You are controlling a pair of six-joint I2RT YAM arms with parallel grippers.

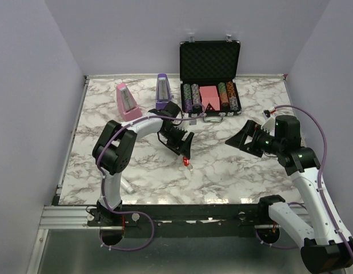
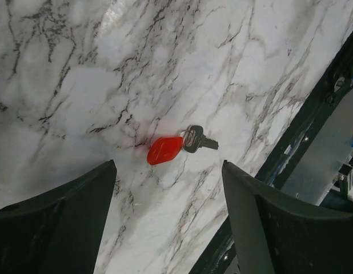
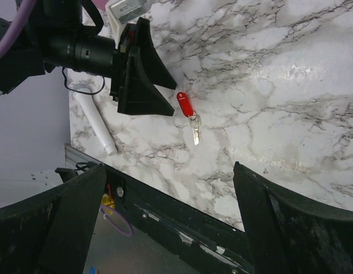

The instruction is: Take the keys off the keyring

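One silver key (image 2: 196, 140) is hooked to the red keyring (image 2: 164, 150), and both lie flat on the marble tabletop (image 1: 251, 171), a little way in front of the black chip case (image 1: 209, 60). The left end effector (image 1: 185, 149) hangs just above the keyring, in front of the case, with its fingers spread wide and empty. The right end effector (image 1: 239, 136) is in front of the case too, off to the right, also spread wide and empty.

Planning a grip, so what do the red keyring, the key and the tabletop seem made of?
The keyring tag looks like glossy red plastic from its soft highlight. The key looks like silvery metal with a dull sheen. The table shows glossy marble veining; stone or laminate, I cannot tell.
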